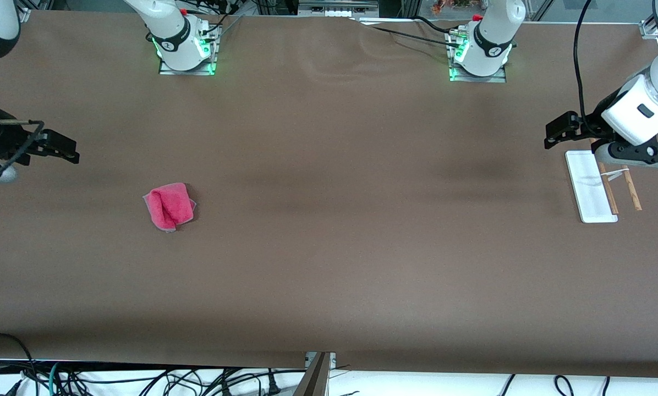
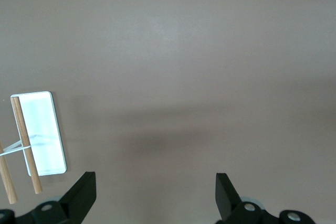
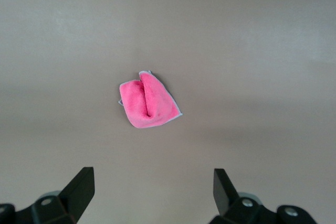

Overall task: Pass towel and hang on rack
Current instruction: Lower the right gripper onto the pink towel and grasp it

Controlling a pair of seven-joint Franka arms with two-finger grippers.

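The towel (image 1: 169, 206) (image 3: 148, 101) is a crumpled pink-red cloth with a pale edge, lying flat on the brown table toward the right arm's end. My right gripper (image 1: 67, 148) (image 3: 152, 170) hangs open and empty above the table, apart from the towel. The rack (image 1: 590, 190) (image 2: 46, 129) stands at the left arm's end: a white flat base with two thin wooden rods (image 1: 632, 192) beside it. My left gripper (image 1: 552, 136) (image 2: 155, 177) hovers open and empty close by the rack. The left arm hides the rods' upper ends in the front view.
The brown table cover (image 1: 329, 247) spreads wide between towel and rack. Both arm bases (image 1: 186, 49) (image 1: 480, 55) sit along the table edge farthest from the front camera. Cables (image 1: 142, 379) hang below the nearest edge.
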